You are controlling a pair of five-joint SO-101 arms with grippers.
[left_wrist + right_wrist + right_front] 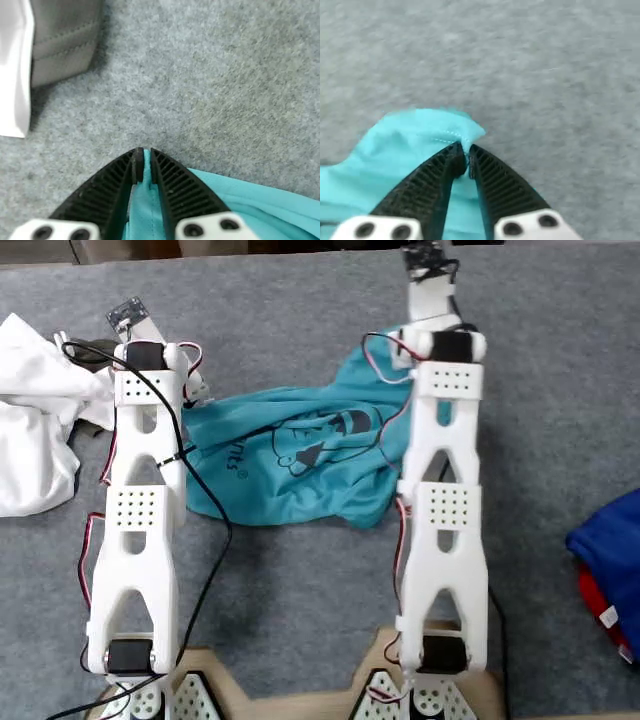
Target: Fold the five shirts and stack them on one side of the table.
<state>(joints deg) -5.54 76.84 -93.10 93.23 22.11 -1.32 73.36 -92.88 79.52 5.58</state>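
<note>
Grey table (300, 610), teal shirt (290, 490) with long axis left-right

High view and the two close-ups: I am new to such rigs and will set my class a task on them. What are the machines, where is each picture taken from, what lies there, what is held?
The machines are two robot arms, each ending in a two-fingered gripper. The high view looks down on the grey table from a fixed camera; the close-ups come from a camera on each arm's wrist. A teal shirt lies crumpled between the arms. The left gripper and the right gripper are each shut on an edge of it. At one side lies heaped white cloth, at the other blue cloth over something red.
</note>
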